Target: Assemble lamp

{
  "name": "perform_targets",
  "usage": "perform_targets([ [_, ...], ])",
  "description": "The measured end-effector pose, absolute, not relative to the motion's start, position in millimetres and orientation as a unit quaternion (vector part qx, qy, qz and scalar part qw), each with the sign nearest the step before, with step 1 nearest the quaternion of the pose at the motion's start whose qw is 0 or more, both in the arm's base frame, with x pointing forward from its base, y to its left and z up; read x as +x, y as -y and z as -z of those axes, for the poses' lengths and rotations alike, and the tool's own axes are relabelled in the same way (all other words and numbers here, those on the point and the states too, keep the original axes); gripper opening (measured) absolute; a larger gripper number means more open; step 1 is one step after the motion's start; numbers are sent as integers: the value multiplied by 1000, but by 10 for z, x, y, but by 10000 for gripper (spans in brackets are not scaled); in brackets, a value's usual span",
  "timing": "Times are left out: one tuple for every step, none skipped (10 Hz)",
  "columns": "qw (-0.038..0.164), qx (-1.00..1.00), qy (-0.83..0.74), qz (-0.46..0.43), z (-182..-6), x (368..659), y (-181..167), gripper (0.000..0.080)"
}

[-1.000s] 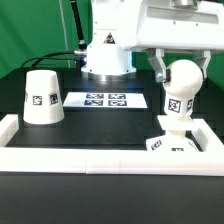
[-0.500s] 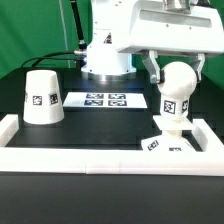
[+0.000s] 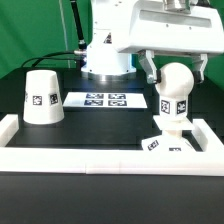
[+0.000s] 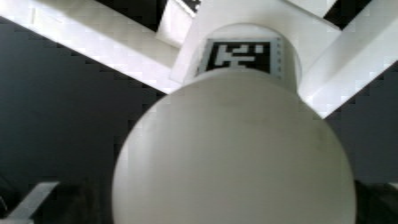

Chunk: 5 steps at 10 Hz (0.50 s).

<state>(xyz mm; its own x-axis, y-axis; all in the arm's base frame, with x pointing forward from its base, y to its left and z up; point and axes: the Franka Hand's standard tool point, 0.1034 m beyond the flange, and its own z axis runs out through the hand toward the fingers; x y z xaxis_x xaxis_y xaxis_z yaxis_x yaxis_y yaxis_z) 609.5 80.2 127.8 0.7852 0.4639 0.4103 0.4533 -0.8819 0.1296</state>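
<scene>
The white ball bulb (image 3: 175, 80) stands upright on its short tagged stem (image 3: 172, 105) on the flat square base plate (image 3: 180, 147), in the front corner at the exterior view's right. My gripper (image 3: 174, 76) straddles the ball from above. A finger hangs on each side, with a small gap to the ball on both sides, so it is open. In the wrist view the bulb (image 4: 231, 150) fills the picture, with the stem's tag (image 4: 242, 56) beyond it. The truncated-cone shade (image 3: 42, 97) stands alone at the exterior view's left.
The marker board (image 3: 105, 100) lies flat in the middle, in front of the arm's base (image 3: 105, 62). The raised white rim (image 3: 70, 155) frames the black table and closes in the base plate's corner.
The hand has stayed level and shifted a little toward the exterior view's left. The bulb now stands slightly further left and lower. Little differs over the last half second.
</scene>
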Motion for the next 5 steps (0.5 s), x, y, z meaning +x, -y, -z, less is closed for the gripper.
perform_targets([
  [12,945,-243,-220,-1278,6095,-802,699],
  [12,945,-243,-220,-1278,6095,-802,699],
  [12,945,-243,-220,-1278,6095,-802,699],
  [12,945,-241,-221,-1293,6096,-804,699],
  [12,945,-240,-220,-1313,6100,-789,699],
])
